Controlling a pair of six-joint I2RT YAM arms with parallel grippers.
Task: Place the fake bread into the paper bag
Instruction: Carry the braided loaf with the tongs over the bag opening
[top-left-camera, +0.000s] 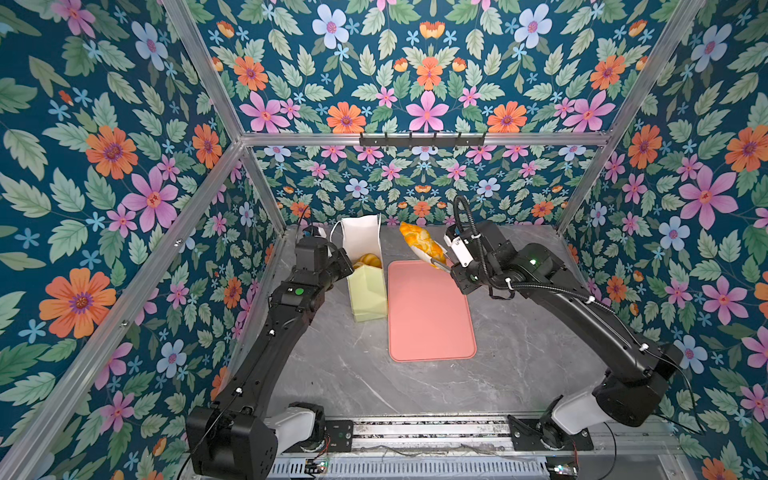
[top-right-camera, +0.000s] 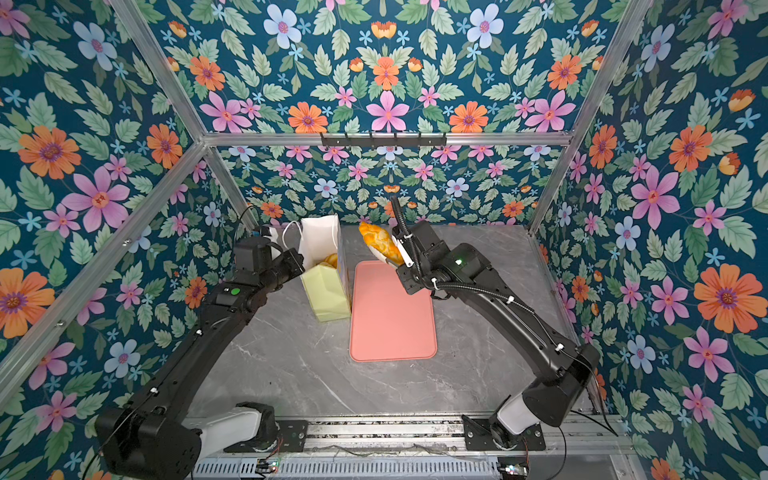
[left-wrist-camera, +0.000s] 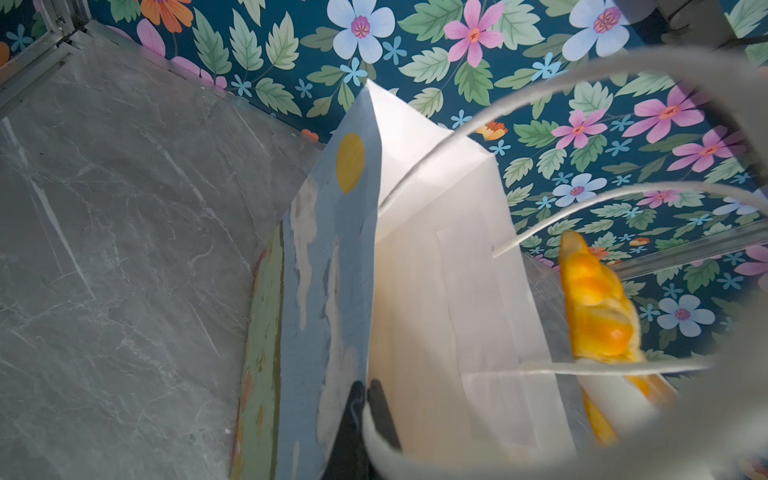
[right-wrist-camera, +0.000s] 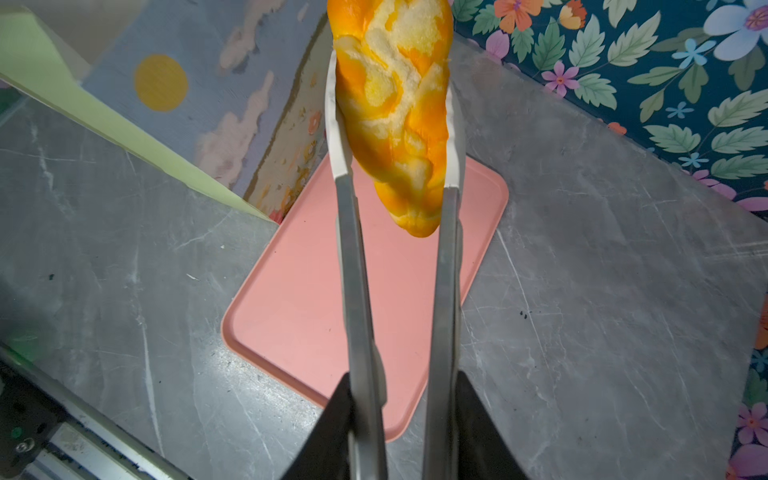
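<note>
Loud floral wallpaper (top-left-camera: 428, 83) all round and a grey marble desk (top-left-camera: 519, 332) underneath. The paper bag (top-left-camera: 368, 295) stands upright near the back, mouth open, and you can spot a couple of golden pastries (top-left-camera: 369, 260) sitting down inside it. The left gripper (left-wrist-camera: 368, 399) is pinched tight on the bag's rim, one finger either side of the paper wall. The right gripper (right-wrist-camera: 401, 399) is squeezed narrow around metal tongs (right-wrist-camera: 353, 270), and their white tips clamp the braided loaf (right-wrist-camera: 395, 104). The loaf hangs in the air just beside the bag's open top, near the far end of the pink tray (top-left-camera: 428, 324), not in the bag yet.
</note>
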